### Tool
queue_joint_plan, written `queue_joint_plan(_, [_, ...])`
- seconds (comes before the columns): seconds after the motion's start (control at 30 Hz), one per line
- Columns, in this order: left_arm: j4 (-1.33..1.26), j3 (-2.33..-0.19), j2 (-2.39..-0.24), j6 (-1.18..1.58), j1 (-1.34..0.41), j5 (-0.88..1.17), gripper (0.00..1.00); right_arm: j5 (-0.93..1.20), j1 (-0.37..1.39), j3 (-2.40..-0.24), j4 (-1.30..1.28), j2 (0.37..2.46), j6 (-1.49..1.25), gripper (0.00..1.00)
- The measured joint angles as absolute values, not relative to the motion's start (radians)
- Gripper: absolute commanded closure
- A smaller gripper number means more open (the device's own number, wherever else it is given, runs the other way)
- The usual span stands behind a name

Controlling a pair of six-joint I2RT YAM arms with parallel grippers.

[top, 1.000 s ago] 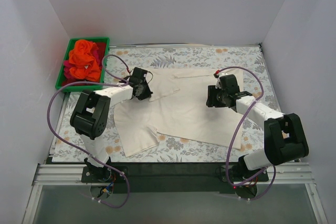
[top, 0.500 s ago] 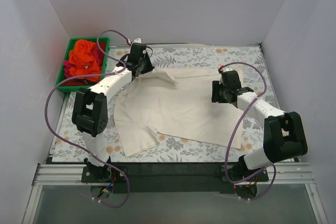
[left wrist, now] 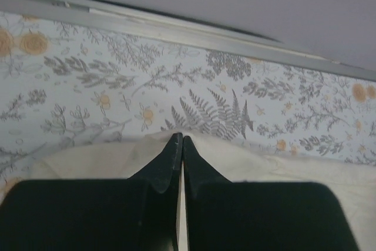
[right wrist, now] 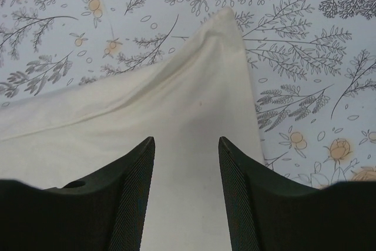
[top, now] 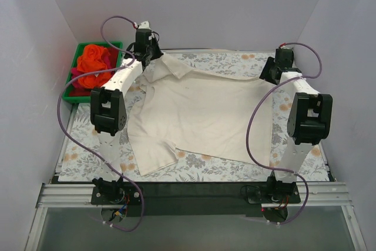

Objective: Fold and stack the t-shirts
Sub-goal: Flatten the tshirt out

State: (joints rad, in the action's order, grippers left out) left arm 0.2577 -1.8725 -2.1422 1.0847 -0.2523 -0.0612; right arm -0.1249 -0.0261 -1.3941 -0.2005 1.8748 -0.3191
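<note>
The large cream t-shirt (top: 200, 116) lies spread over the floral tablecloth. My left gripper (top: 154, 57) is at the shirt's far left corner and is shut on its edge; in the left wrist view the fingertips (left wrist: 175, 145) pinch the cream cloth (left wrist: 247, 157). My right gripper (top: 271, 73) hovers open over the shirt's far right corner (right wrist: 223, 33), with cloth showing between the fingers (right wrist: 138, 168). Orange and magenta t-shirts (top: 94, 66) lie bunched in the green bin.
The green bin (top: 73, 84) stands at the far left edge of the table. White walls close in on three sides. The floral tablecloth (top: 229, 60) shows around the shirt. Purple cables loop off both arms.
Both arms have stretched toward the back wall. The left gripper has dragged the shirt's far left corner back and outward, spreading the shirt flatter. The right gripper has moved to the far right corner.
</note>
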Motion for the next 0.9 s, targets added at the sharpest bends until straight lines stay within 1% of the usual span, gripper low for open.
queue_joint_plan(0.13, [0.196, -2.02, -2.253, 1.054, -0.212, -0.051, 1.0, -0.099, -0.054, -1.453, -0.186, 1.961, -0.318, 0.54])
queue_joint_plan(0.23, [0.125, -2.096, -2.326, 1.052, -0.182, -0.031, 1.0, -0.068, -0.056, -1.459, -0.167, 1.985, -0.313, 0.53])
queue_joint_plan(0.27, [0.094, -2.109, -2.35, 1.056, -0.17, -0.021, 0.95, -0.053, -0.056, -1.458, -0.161, 1.987, -0.311, 0.52])
queue_joint_plan(0.33, [0.028, -2.121, -2.389, 1.068, -0.148, 0.007, 0.73, -0.02, -0.056, -1.454, -0.142, 1.987, -0.305, 0.51])
queue_joint_plan(0.37, [-0.005, -2.122, -2.407, 1.073, -0.137, 0.02, 0.46, -0.005, -0.056, -1.446, -0.123, 1.984, -0.3, 0.51])
queue_joint_plan(0.4, [-0.034, -2.121, -2.423, 1.074, -0.129, 0.033, 0.34, 0.007, -0.052, -1.436, -0.111, 1.983, -0.293, 0.5])
queue_joint_plan(0.43, [-0.059, -2.118, -2.437, 1.084, -0.12, 0.047, 0.24, 0.018, -0.05, -1.422, -0.101, 1.979, -0.285, 0.5])
queue_joint_plan(0.5, [-0.091, -2.107, -2.449, 1.089, -0.106, 0.064, 0.1, 0.026, -0.043, -1.388, -0.089, 1.969, -0.275, 0.5])
queue_joint_plan(0.6, [-0.112, -2.049, -2.43, 1.095, -0.097, 0.083, 0.1, 0.028, -0.026, -1.324, -0.088, 1.943, -0.262, 0.53])
queue_joint_plan(0.67, [-0.088, -1.972, -2.389, 1.095, -0.1, 0.087, 0.1, 0.031, -0.014, -1.292, -0.098, 1.927, -0.259, 0.58])
queue_joint_plan(0.7, [-0.066, -1.916, -2.354, 1.095, -0.102, 0.086, 0.15, 0.034, -0.003, -1.278, -0.102, 1.919, -0.26, 0.6])
queue_joint_plan(0.8, [0.041, -1.702, -2.194, 1.099, -0.111, 0.082, 0.21, 0.03, 0.034, -1.231, -0.118, 1.886, -0.259, 0.63])
queue_joint_plan(0.83, [0.074, -1.626, -2.129, 1.101, -0.116, 0.077, 0.29, 0.029, 0.047, -1.216, -0.124, 1.874, -0.258, 0.63])
queue_joint_plan(0.9, [0.133, -1.483, -1.989, 1.108, -0.128, 0.061, 0.34, 0.027, 0.082, -1.175, -0.133, 1.838, -0.261, 0.63])
